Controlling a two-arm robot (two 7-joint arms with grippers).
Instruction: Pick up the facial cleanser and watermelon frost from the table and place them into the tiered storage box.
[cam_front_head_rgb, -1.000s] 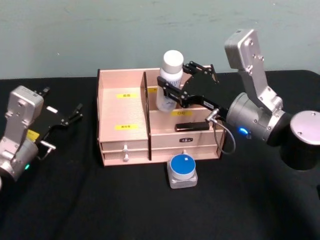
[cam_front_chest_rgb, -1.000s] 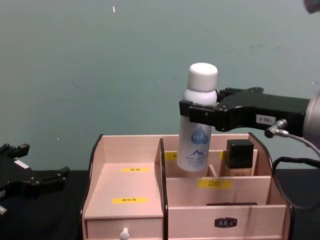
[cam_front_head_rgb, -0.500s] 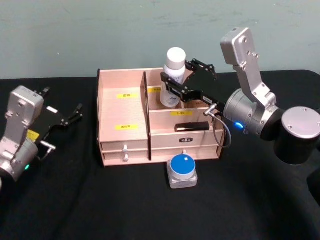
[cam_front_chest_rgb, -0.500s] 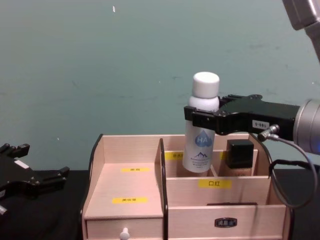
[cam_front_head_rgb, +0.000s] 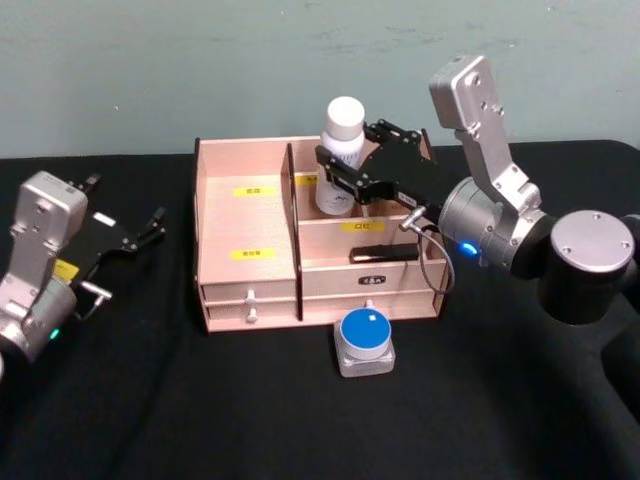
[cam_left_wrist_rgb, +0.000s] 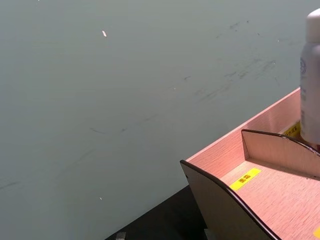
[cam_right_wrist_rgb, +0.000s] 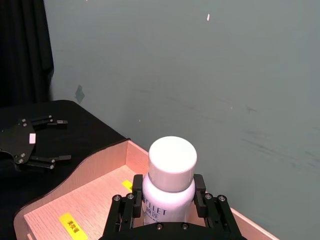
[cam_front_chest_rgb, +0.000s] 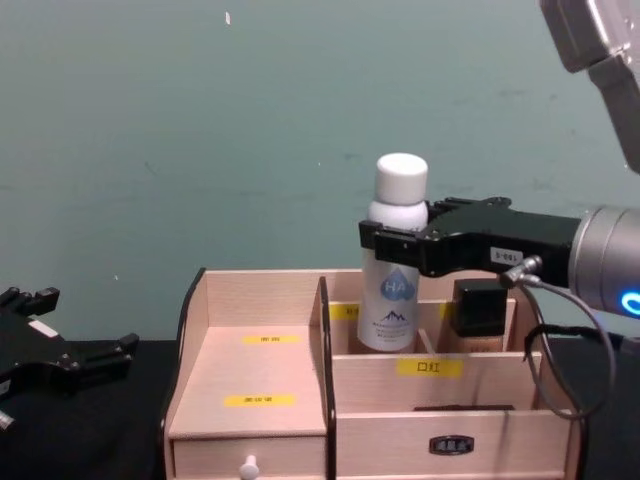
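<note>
On the black-clothed table (cam_front_head_rgb: 200, 400) before a teal wall, the right gripper (cam_front_head_rgb: 342, 178) clamps the white-capped facial cleanser bottle (cam_front_head_rgb: 343, 140) upright, its base within the far compartment of the light wooden tiered storage box (cam_front_head_rgb: 245, 220), right of the divider; the left gripper (cam_front_head_rgb: 128, 205) is parked left, fingers spread.

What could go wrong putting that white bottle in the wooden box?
The right gripper holds the tall white bottle upright at a narrow back compartment of the tiered storage box. It might catch the divider, or tip over if released too high. It could also bump the black item beside it. The left gripper is parked far left.
</note>
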